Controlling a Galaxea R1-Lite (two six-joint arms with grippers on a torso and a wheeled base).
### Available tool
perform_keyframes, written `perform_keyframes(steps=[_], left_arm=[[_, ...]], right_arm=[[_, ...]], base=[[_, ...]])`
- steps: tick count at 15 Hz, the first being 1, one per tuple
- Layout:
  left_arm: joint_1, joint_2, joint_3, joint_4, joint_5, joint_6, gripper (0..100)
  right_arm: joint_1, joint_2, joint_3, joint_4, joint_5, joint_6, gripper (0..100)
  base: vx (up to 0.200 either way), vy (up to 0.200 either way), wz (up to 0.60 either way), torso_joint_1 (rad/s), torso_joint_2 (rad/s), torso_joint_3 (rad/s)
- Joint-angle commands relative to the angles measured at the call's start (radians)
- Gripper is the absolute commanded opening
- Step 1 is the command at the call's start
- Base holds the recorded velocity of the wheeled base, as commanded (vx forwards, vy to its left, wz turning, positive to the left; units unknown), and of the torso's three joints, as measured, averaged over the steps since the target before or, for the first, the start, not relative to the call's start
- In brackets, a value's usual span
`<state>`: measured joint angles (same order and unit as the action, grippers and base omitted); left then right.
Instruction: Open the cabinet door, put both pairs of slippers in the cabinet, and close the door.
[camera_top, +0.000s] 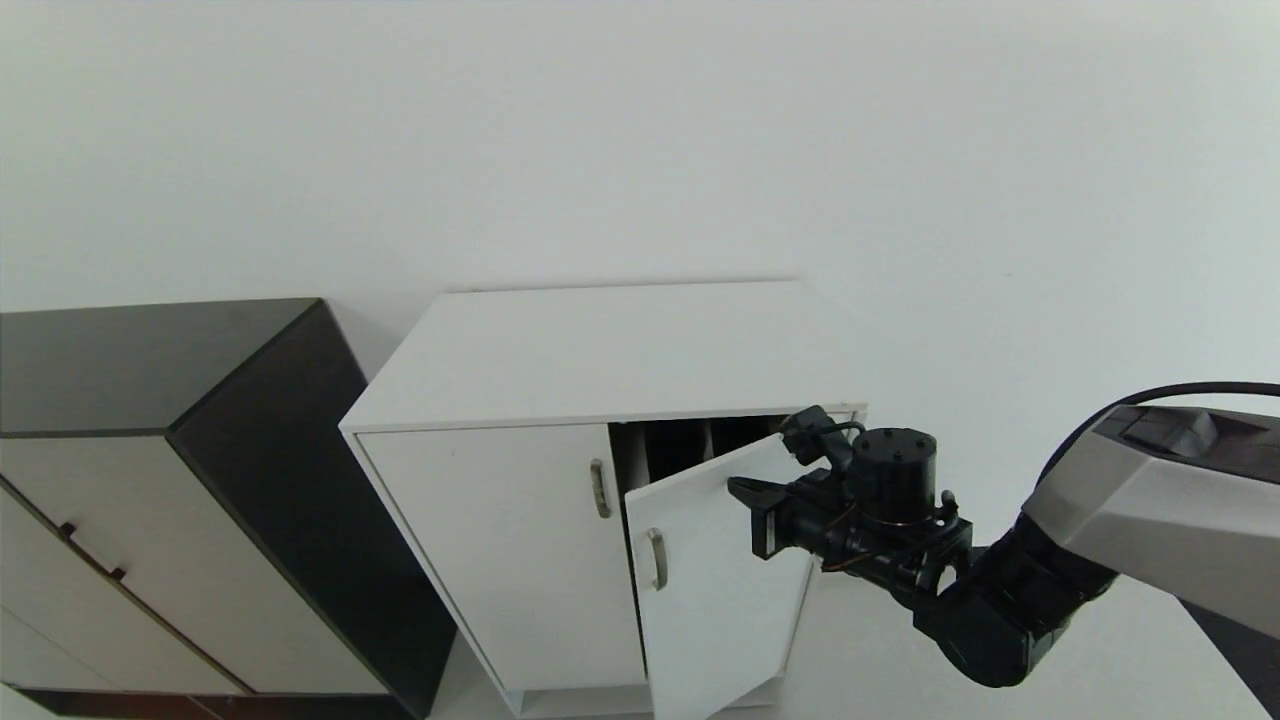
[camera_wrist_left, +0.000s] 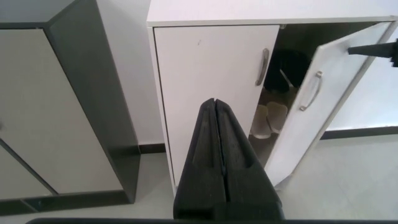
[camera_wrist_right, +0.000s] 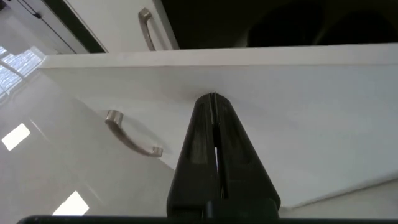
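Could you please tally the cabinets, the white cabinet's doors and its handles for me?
Cabinets: 2, white cabinet and dark cabinet
Doors: 2, shut door and open door
Handles: 2, shut door's handle and open door's handle
Total: 6

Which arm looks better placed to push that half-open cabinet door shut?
The right. Its shut right gripper is at the outer face of the half-open door, near its top edge. The left gripper hangs farther back, facing the closed door. Pale slippers lie inside.
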<state>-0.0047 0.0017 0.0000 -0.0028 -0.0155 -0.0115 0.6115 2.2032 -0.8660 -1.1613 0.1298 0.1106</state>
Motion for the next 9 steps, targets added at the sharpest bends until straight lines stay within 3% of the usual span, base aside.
perform_keyframes(steps=[1, 9], left_arm=[[0.0, 0.0, 0.0, 0.0, 0.0, -0.001, 0], [0.0, 0.0, 0.0, 0.0, 0.0, -0.002, 0]], right_arm=[[0.001, 0.05, -0.042, 0.003, -0.001, 0.0, 0], [-0.042, 0.09, -0.206, 0.124, -0.001, 0.0, 0]], base=[[0.0, 0.0, 0.0, 0.0, 0.0, 0.0], [0.0, 0.0, 0.0, 0.0, 0.0, 0.0]])
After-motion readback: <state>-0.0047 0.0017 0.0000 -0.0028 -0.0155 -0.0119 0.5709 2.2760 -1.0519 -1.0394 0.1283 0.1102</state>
